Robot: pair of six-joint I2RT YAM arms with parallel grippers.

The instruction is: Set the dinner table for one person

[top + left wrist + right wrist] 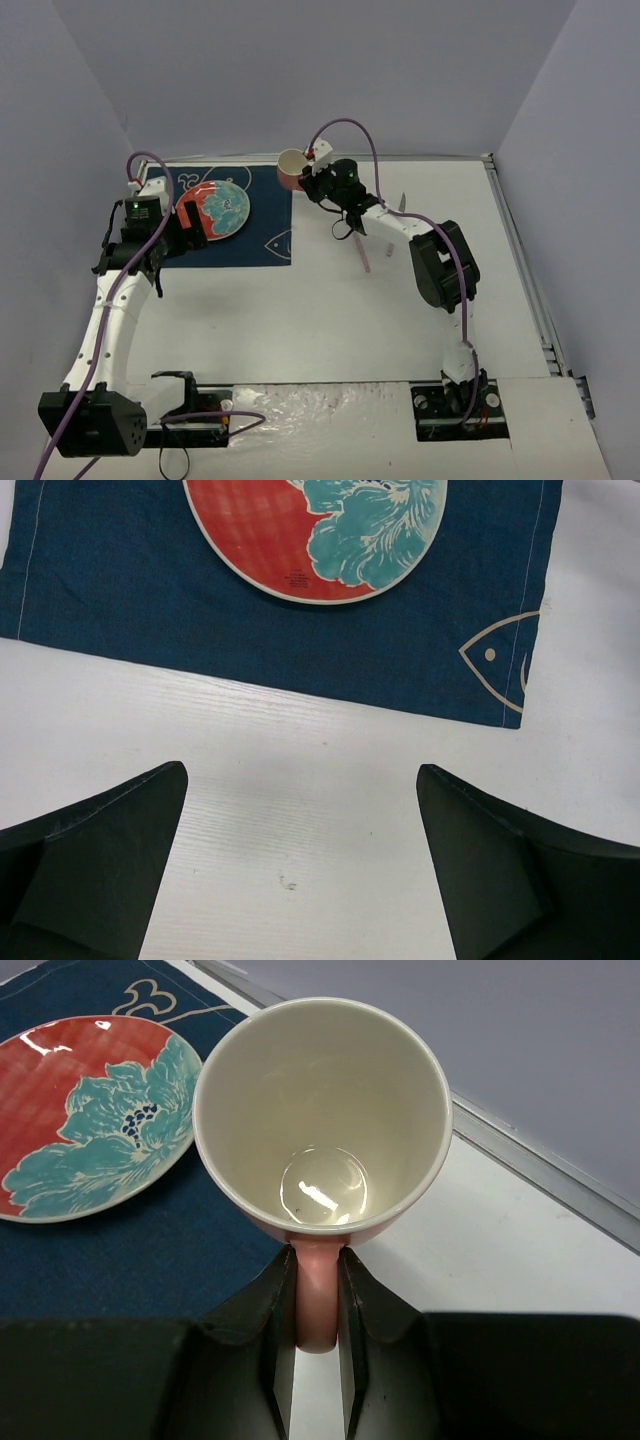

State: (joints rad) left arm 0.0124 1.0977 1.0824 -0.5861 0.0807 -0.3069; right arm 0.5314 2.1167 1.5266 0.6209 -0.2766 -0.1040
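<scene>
A pink mug (320, 1110) with a cream, empty inside stands upright at the far right corner of the dark blue placemat (150, 1260). My right gripper (318, 1260) is shut on its handle. From above, the mug (291, 168) and right gripper (312, 178) are at the mat's (265, 240) far right corner. I cannot tell whether the mug rests or hangs. A red plate with a teal flower (215, 210) lies on the mat. My left gripper (300, 780) is open and empty over the white dinner table (300, 740), just near of the mat; it is at the plate's left (192, 232).
A thin pink utensil (360, 250) lies on the white table (300, 320) right of the mat, under the right arm. A small grey piece (401, 201) lies further right. A metal rail (525, 260) runs along the table's right edge. Grey walls enclose the back and sides.
</scene>
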